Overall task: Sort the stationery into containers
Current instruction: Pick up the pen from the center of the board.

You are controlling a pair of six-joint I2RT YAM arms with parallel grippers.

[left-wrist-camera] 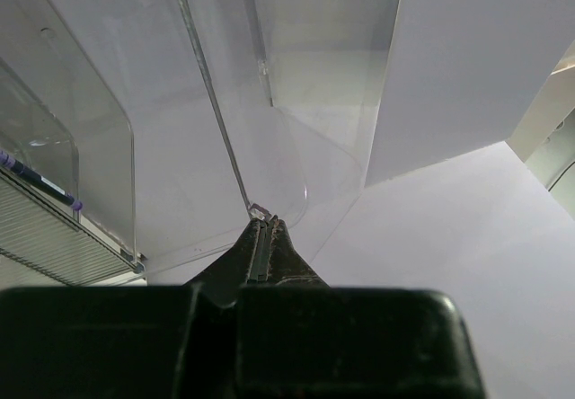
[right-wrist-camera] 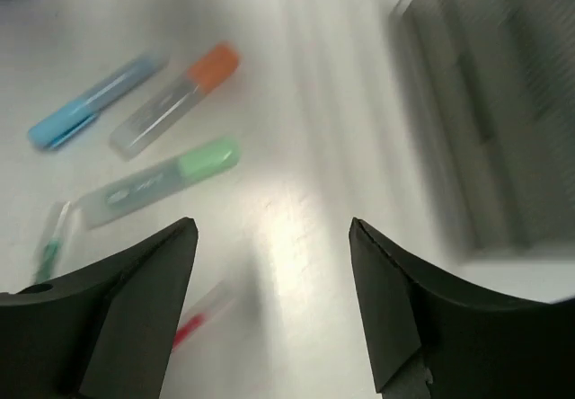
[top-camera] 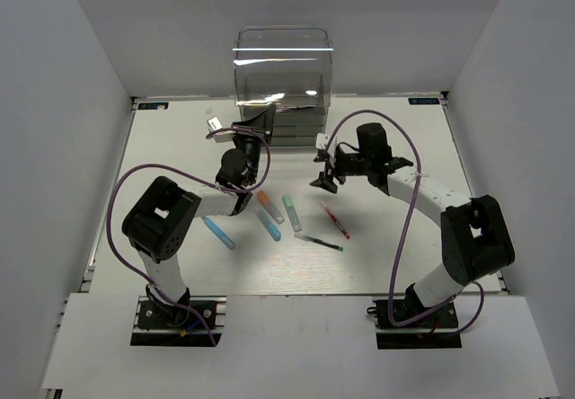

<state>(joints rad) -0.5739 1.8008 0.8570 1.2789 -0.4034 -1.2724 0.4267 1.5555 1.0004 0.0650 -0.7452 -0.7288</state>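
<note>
We count four markers (top-camera: pixel 269 207) and two pens (top-camera: pixel 336 220) mid surface (top-camera: pixel 180 147); left fingers (left-wrist-camera: pixel 280 253) are shut against a clear lid (left-wrist-camera: pixel 260 147), cut off above; right fingers (right-wrist-camera: pixel 135 309) apart.

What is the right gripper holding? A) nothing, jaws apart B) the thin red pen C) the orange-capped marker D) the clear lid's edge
A: the right gripper stands wide open and empty; the orange-capped marker and thin red pen lie loose, untouched.
</note>
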